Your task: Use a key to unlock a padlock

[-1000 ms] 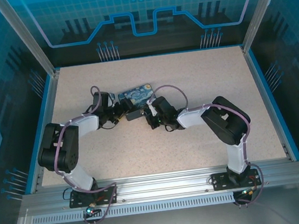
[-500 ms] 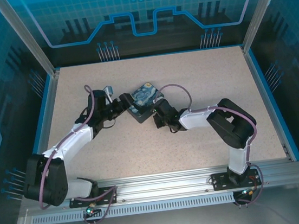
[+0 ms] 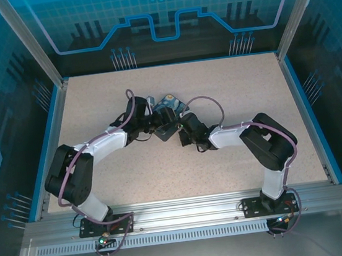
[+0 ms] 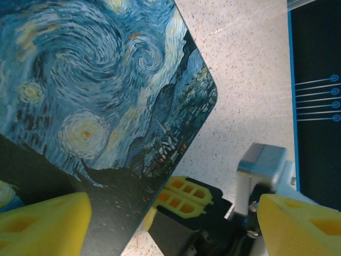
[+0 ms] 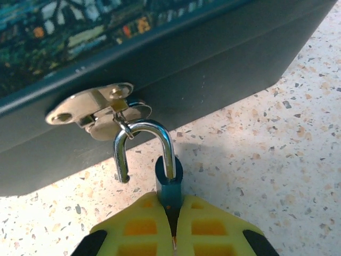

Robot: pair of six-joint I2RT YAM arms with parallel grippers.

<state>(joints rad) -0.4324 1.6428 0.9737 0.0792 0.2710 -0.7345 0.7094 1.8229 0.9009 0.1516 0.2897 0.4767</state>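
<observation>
Right wrist: padlock (image 5: 169,178) tight between closed right jaws, shackle (image 5: 144,128) in the hasp (image 5: 90,104) of the box (image 5: 213,64); left jaws wide apart.

Speckled beige worktop (image 3: 228,83) on my feed, blue rim (image 3: 169,64) along far and side edges. Dark box (image 4: 106,80) with starry-night print on lid sits near centre, turned at angle to edges. On right wrist feed, box's lower front edge meets surface.
</observation>
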